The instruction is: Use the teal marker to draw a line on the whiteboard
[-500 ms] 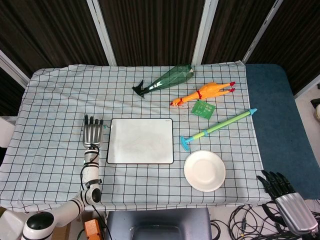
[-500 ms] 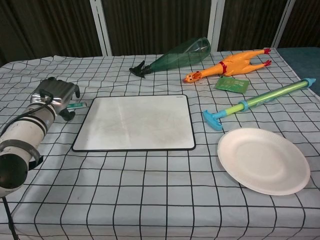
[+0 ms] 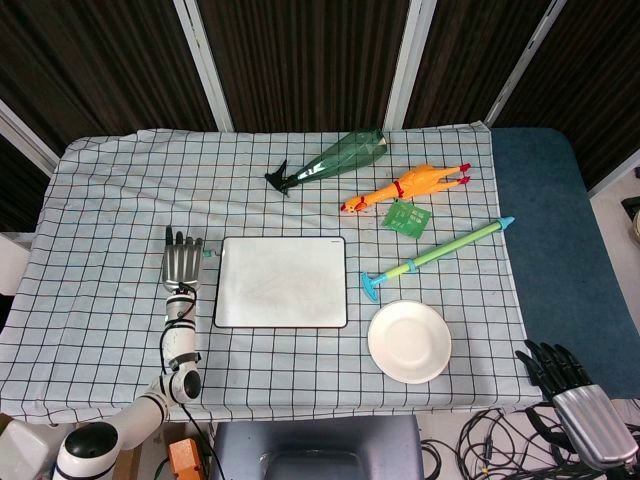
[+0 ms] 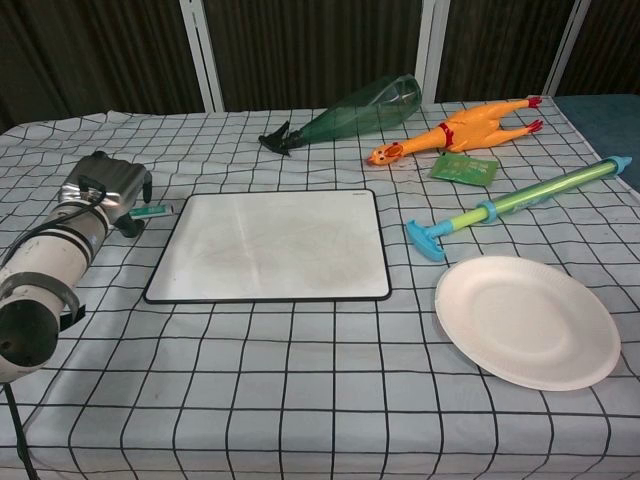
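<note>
The whiteboard (image 3: 281,281) lies flat in the middle of the checked cloth, also seen in the chest view (image 4: 270,245). The teal marker (image 4: 152,211) lies on the cloth just left of the board's far left corner; only its end (image 3: 208,253) shows in the head view. My left hand (image 3: 182,264) is stretched out palm down beside the marker, fingers half curled downward, holding nothing; from the chest its back (image 4: 103,188) faces the camera. My right hand (image 3: 565,385) hangs off the table's near right corner, fingers spread and empty.
A white paper plate (image 3: 408,341) sits right of the board. A blue-green water squirter (image 3: 437,252), a rubber chicken (image 3: 405,186), a small green card (image 3: 406,216) and a green plastic bottle (image 3: 335,160) lie toward the back right.
My left hand has slid a little to the left, so more of the teal marker shows beside it. The right hand has stayed put.
</note>
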